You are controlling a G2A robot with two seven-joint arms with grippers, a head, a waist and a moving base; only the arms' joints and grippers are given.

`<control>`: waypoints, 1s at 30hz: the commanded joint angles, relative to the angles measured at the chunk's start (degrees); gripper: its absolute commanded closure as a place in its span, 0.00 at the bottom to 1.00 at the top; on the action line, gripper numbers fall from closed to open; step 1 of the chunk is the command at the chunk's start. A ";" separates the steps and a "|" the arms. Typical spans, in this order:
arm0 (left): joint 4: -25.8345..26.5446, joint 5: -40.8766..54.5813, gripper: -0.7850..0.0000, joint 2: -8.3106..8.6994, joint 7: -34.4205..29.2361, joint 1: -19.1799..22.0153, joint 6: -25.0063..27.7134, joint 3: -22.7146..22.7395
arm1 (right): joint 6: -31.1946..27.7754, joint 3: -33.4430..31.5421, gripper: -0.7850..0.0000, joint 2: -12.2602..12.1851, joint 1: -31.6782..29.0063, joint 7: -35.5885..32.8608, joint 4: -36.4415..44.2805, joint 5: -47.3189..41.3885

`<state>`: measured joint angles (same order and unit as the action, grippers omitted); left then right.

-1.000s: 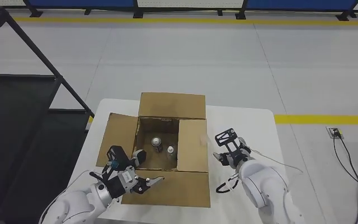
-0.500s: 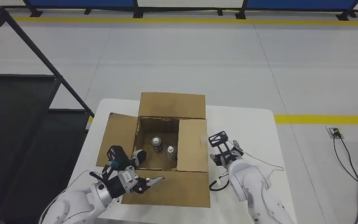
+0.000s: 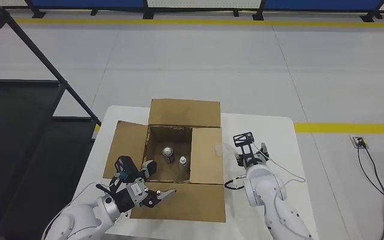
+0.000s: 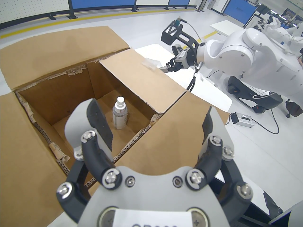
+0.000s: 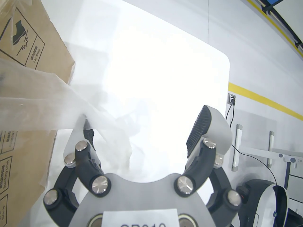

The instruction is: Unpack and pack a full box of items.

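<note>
Box (image 3: 180, 114) sat open mid-table, two bottles (image 3: 168, 152) standing inside. My right gripper (image 5: 144, 119) had nosed up to the right flap (image 3: 206, 156), then backed off rightward, jaws wide, clear film (image 5: 47, 100) draped over one finger (image 5: 88, 132). My left gripper (image 4: 151, 111) had not stirred, jaws wide above the near flap (image 3: 192, 204). I judged unpacking unfinished. Bare table (image 3: 264, 129) right of the box gave room.

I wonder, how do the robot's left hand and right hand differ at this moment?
The left hand hangs over the near flap of the cardboard box; the right hand is beside the box, above the white table. One finger of the right hand has clear plastic film across it; the left hand holds nothing. Both are open.
</note>
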<state>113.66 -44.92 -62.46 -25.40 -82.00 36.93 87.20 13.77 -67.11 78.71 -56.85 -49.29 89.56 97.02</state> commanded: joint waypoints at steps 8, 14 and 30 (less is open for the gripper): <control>0.00 0.00 0.00 0.00 0.00 0.00 0.00 0.00 | 0.79 -1.95 0.00 0.28 0.14 0.01 -0.80 1.16; 0.00 0.00 0.00 0.00 0.00 0.00 0.00 0.00 | -0.34 -2.36 0.00 0.58 0.50 -0.12 -2.08 0.67; 0.00 0.00 0.00 0.00 0.00 0.00 0.00 0.00 | -11.19 -9.95 0.00 -0.21 -5.83 3.47 5.14 -8.03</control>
<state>113.66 -44.92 -62.46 -25.40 -82.00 36.93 87.21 3.65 -75.85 78.69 -61.44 -46.36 93.35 89.78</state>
